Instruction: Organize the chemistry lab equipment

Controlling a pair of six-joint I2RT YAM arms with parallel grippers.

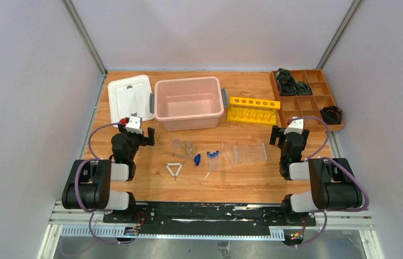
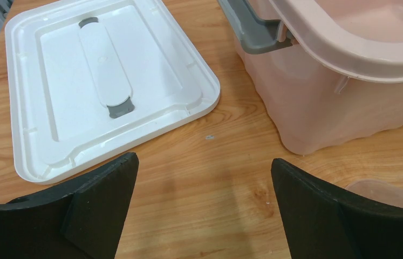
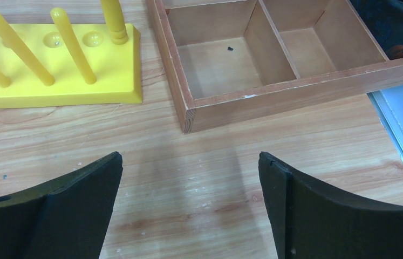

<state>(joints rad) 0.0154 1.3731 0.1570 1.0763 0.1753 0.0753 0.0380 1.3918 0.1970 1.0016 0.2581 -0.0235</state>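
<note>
No legible text, labels or numbers anywhere.

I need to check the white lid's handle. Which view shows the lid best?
The left wrist view: the lid lies close up, its handle clear. The top view shows it whole but small, left of the pink bin. The right wrist view misses it.

One bin (image 1: pixel 188 123), one lid (image 1: pixel 130 99), one yellow rack (image 1: pixel 252 110), one wooden box (image 1: pixel 292 103), one clear tray (image 1: pixel 250 154) and one triangle (image 1: pixel 175 169) are counted; the blue-capped tubes (image 1: pixel 213 155) cannot be numbered.
</note>
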